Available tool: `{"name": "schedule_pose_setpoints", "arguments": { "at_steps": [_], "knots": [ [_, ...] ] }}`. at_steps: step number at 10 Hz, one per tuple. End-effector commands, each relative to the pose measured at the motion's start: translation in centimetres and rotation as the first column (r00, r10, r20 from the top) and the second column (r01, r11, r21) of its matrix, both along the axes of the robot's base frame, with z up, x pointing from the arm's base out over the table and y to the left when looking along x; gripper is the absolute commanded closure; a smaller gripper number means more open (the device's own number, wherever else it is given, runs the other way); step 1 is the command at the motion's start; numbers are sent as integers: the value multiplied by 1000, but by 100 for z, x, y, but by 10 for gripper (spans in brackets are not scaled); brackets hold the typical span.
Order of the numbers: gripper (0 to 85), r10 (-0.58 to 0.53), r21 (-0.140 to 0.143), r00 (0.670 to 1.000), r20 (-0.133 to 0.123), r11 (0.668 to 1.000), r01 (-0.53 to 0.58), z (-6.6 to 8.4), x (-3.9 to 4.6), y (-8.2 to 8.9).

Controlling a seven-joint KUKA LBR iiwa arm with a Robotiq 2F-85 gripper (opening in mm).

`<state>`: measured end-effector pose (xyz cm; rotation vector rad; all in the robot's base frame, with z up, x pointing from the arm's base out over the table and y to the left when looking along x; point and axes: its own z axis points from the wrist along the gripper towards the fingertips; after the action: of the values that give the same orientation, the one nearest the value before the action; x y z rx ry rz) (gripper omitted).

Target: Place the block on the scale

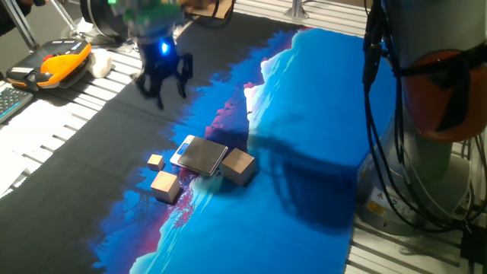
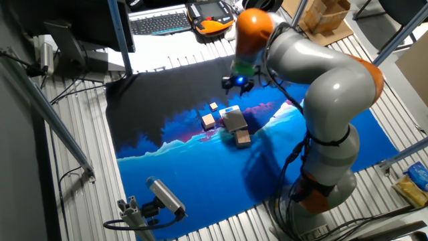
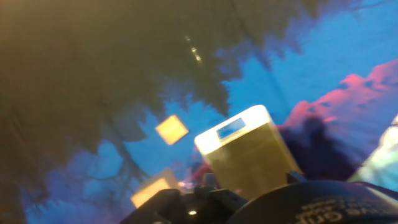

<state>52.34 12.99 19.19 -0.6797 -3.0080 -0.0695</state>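
Note:
The block (image 1: 165, 186) is a plain tan wooden cube lying on the blue cloth just left of and in front of the scale (image 1: 202, 154), a flat square with a grey top and white rim. My gripper (image 1: 171, 97) hangs in the air over the black part of the cloth, well behind the scale, with its fingers spread and empty. In the other fixed view the gripper (image 2: 237, 84) is above and beyond the scale (image 2: 233, 118) and the block (image 2: 208, 121). The blurred hand view shows the scale (image 3: 249, 152) and part of the block (image 3: 152, 190).
A tiny wooden cube (image 1: 156, 161) lies left of the scale, and the largest cube (image 1: 238, 166) touches its right side. An orange pendant (image 1: 57, 61) and a keyboard lie off the cloth at the far left. The robot base (image 1: 434, 114) and its cables stand at the right.

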Motion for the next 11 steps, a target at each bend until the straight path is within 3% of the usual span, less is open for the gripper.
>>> {"name": "schedule_pose_setpoints", "arguments": {
  "at_steps": [1,5,9,11],
  "knots": [
    [170,-6,7,1000,4,1000,6,-60,-1,613],
    [170,-17,3,1000,11,1000,17,-287,4,740],
    [170,-43,-23,999,28,999,44,-563,32,804],
    [170,42,-40,999,9,998,-42,-600,46,763]
  ]
}}
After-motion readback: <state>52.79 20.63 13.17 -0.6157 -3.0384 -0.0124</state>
